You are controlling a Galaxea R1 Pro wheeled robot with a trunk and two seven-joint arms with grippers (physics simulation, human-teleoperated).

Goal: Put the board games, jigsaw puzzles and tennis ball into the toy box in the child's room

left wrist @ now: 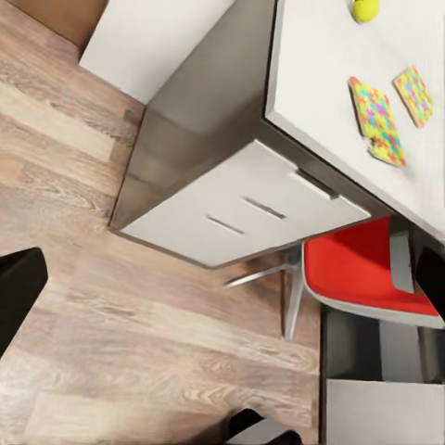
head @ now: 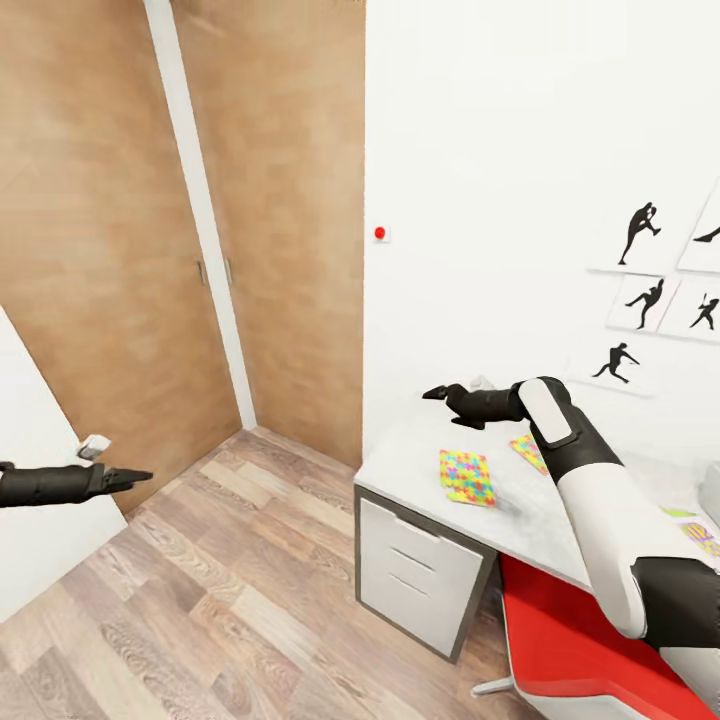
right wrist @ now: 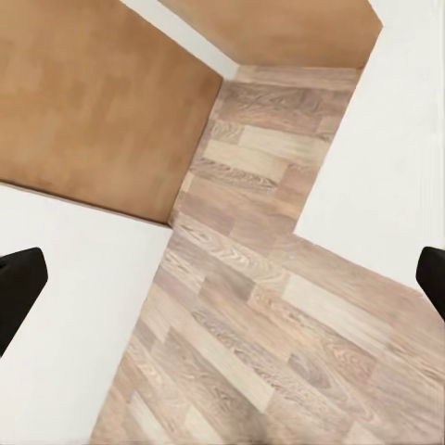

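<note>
2 jigsaw puzzles (head: 467, 476) lie below right gripper (head: 436, 392)

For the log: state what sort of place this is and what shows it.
Probably a child's bedroom or study corner: black sports-silhouette pictures on the white wall, two jigsaw puzzles and a tennis ball on a white desk with drawers, a red chair, wood-plank floor.

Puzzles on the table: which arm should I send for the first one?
Right, probably. The right hand already hangs over the table near the two puzzles, while the left hand is out over the floor.
</note>
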